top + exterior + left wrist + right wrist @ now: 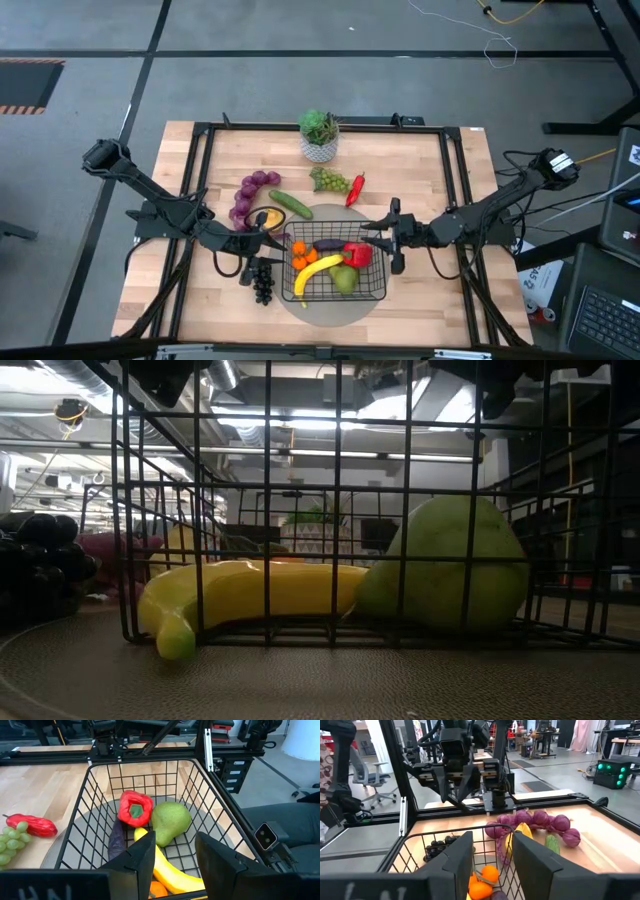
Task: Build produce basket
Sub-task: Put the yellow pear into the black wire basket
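The black wire basket [384, 278] stands on a round grey mat at the table's near middle. In it lie a yellow banana [170, 872], a green pear [170, 822], a red pepper [135, 809], a dark eggplant [116, 842] and small oranges [482, 882]. My left gripper [280, 242] hovers open at the basket's left rim, and my right gripper [378, 243] hovers open over its right rim. Nothing lies between either pair of fingers.
Outside the basket lie red onions [250, 190], a cucumber [290, 204], green grapes [330, 181], a red chili [355, 188], black grapes [262, 284] and a yellow piece [268, 217]. A potted plant [318, 135] stands at the far middle. A black frame borders the table.
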